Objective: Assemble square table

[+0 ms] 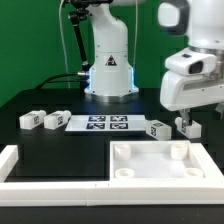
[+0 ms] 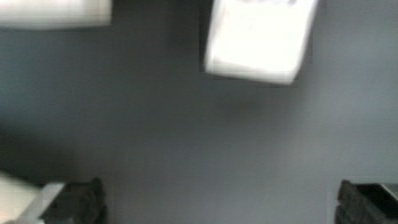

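The square table slab [image 1: 165, 162] lies recessed face up at the front on the exterior view's right, with corner sockets showing. Two small white tagged leg blocks [image 1: 32, 119] [image 1: 57, 120] lie on the exterior view's left. Another leg [image 1: 160, 128] lies beside the marker board, and a further leg [image 1: 191, 129] sits just under my gripper [image 1: 190, 117]. In the blurred wrist view, a white leg block [image 2: 258, 40] lies ahead of my gripper [image 2: 222, 205]. The dark fingertips [image 2: 75, 202] stand wide apart with only dark table between them. The gripper is open and empty.
The marker board [image 1: 105, 124] lies mid-table before the robot base [image 1: 108, 70]. A low white border wall [image 1: 20, 165] runs along the front and the exterior view's left. A second white shape [image 2: 54, 12] and a pale corner [image 2: 15, 195] show in the wrist view.
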